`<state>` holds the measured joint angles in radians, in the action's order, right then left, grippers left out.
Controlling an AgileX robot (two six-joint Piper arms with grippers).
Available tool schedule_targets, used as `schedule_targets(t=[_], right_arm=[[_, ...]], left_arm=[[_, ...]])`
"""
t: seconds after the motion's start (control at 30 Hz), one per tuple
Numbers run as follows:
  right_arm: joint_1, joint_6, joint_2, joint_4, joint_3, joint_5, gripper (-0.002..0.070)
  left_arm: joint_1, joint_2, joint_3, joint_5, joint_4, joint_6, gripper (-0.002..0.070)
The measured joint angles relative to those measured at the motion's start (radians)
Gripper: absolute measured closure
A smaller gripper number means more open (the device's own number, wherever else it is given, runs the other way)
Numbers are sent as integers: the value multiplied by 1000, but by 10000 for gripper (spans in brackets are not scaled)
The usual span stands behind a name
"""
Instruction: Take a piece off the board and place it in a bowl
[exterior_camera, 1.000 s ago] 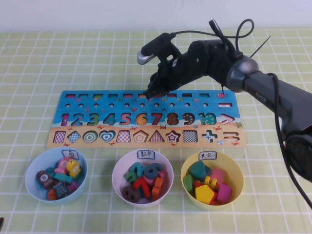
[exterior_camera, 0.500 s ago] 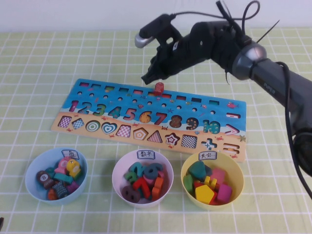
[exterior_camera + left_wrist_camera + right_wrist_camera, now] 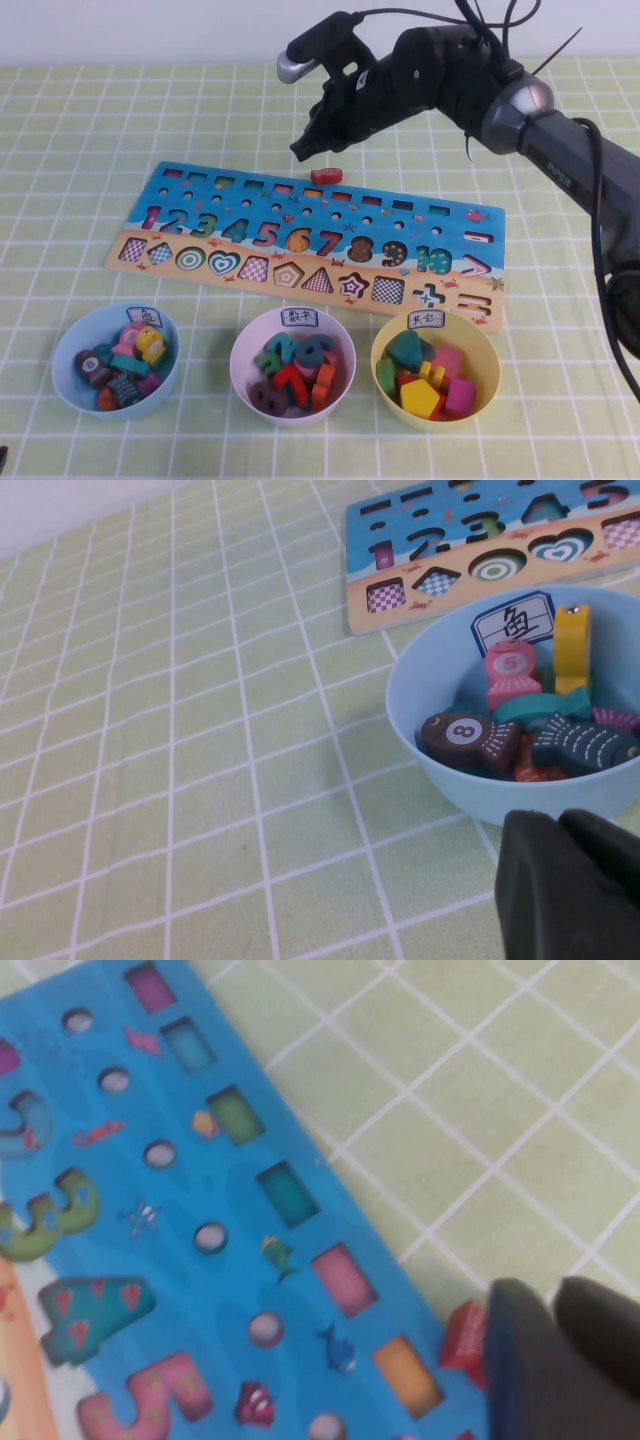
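Note:
The board (image 3: pixel 405 222) lies skewed on the table, its left end farther back. The red piece (image 3: pixel 325 176) rests on the board's far edge, by the top row of slots. My right gripper (image 3: pixel 304 150) hovers just above and left of it, shut and holding nothing. In the right wrist view the piece (image 3: pixel 463 1336) sits against the outer side of one finger (image 3: pixel 520 1360), over the board (image 3: pixel 230 1195). The light blue bowl (image 3: pixel 66 345) holds several fish pieces at front left. My left gripper (image 3: pixel 565 825) is shut and empty, low beside that bowl (image 3: pixel 440 680).
A white bowl (image 3: pixel 243 345) of number pieces and a yellow bowl (image 3: pixel 484 345) of shape pieces stand in a row right of the blue one, in front of the board. The board's near left corner (image 3: pixel 460 585) shows in the left wrist view. Green checked cloth covers the table.
The board has been dragged askew, its left end swung back. My right gripper rose off the board. The red piece came out of its slot, stood on the far edge, then tipped over.

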<state>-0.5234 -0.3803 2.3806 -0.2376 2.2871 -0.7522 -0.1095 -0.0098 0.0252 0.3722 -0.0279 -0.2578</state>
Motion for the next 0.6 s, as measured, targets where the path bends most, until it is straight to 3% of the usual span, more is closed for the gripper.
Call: schedule_targets(t=[0.1, 0.2, 0.27, 0.33, 0.6], right_arm=[[5, 4, 0, 2, 0, 26, 514], [12, 6, 2, 2, 0, 55, 292], [15, 6, 9, 2, 0, 64, 209], [16, 6, 23, 2, 0, 76, 184], [21, -4, 74, -14, 0, 97, 232]], left_arm=[[0, 0, 0, 0, 0, 0, 680], [0, 0, 0, 0, 0, 0, 680], [0, 0, 0, 0, 0, 0, 680], [0, 0, 0, 0, 0, 0, 680], [0, 0, 0, 0, 0, 0, 680]])
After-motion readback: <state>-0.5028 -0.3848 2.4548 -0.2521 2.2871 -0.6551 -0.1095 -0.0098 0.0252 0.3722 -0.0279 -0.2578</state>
